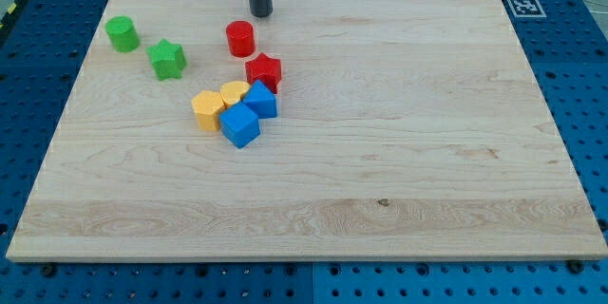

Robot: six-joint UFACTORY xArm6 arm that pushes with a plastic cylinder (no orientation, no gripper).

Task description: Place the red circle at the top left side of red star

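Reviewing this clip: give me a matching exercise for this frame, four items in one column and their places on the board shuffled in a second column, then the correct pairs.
Items:
1. green circle
2. red circle
3. my tip
4. blue cube

Places:
A. just up and to the view's left of the red star
B. lowest in the view of the block cluster
C. nearest the board's left edge
D. above the red circle, slightly to the view's right, apart from it

Pairs: 1-C, 2-A, 3-D, 4-B
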